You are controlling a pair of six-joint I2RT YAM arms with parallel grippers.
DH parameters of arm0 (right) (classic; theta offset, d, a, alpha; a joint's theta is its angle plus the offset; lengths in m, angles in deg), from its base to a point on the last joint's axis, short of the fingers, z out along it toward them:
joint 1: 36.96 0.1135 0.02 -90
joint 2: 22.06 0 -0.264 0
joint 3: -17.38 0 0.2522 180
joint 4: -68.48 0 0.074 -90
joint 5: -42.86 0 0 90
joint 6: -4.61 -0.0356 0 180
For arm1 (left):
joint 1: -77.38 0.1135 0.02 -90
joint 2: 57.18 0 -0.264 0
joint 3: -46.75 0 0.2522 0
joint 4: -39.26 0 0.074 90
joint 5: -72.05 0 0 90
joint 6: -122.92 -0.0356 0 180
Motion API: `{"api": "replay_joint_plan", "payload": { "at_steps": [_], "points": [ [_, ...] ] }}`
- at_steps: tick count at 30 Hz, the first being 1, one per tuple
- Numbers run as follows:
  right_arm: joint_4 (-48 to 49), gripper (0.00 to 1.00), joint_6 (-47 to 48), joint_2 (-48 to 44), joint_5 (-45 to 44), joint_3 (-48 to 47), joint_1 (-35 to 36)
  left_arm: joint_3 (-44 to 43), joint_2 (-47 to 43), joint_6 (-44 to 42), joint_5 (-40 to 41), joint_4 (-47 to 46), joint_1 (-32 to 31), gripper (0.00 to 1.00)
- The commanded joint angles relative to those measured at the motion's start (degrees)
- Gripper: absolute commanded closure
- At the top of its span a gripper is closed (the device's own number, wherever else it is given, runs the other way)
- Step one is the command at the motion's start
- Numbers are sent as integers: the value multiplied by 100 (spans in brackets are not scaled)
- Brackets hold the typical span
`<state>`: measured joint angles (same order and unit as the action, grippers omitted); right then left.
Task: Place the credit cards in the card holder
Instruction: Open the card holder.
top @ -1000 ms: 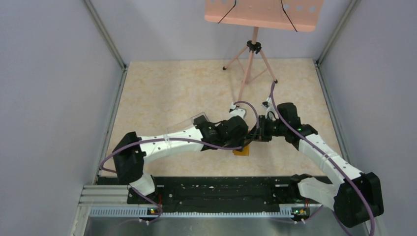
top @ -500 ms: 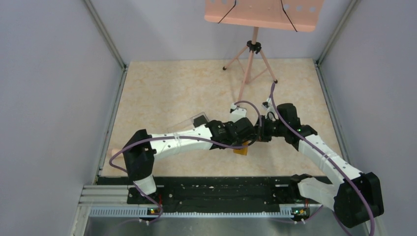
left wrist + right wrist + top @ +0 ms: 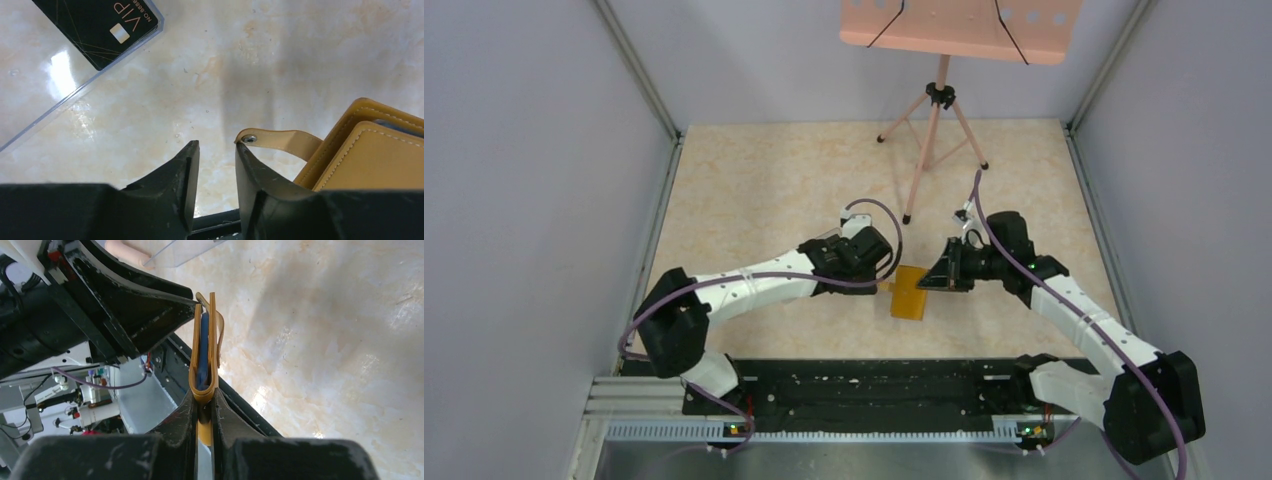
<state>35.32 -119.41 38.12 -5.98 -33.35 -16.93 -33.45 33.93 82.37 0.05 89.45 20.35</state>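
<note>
My right gripper is shut on the fold edge of the orange-tan card holder and holds it on edge above the table. In the right wrist view the card holder stands up from the gripper, slightly parted, with blue lining inside. My left gripper is just left of it, open, with nothing between its jaws. Its right finger touches the tip of the clasp tab. A black credit card marked VIP lies inside a clear plastic box on the table.
A pink music stand on a tripod stands at the back; one leg ends near the arms. A black rail runs along the near edge. Grey walls close in both sides.
My left arm has drawn back to the left, away from the card holder, which now shows more fully. The left jaws have narrowed. The right gripper has kept its grip and place.
</note>
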Motion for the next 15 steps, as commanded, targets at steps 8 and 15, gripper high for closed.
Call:
{"api": "replay_joint_plan", "payload": {
  "at_steps": [8, 15],
  "points": [
    [114, 100, 24, -8, 232, 14, 39, 1757, -1648, -176, -2077, -2602, 426, 41],
    [103, 100, 19, -6, 291, 9, 39, 1843, -1530, -311, -2437, -2941, 430, 40]
  ]
}}
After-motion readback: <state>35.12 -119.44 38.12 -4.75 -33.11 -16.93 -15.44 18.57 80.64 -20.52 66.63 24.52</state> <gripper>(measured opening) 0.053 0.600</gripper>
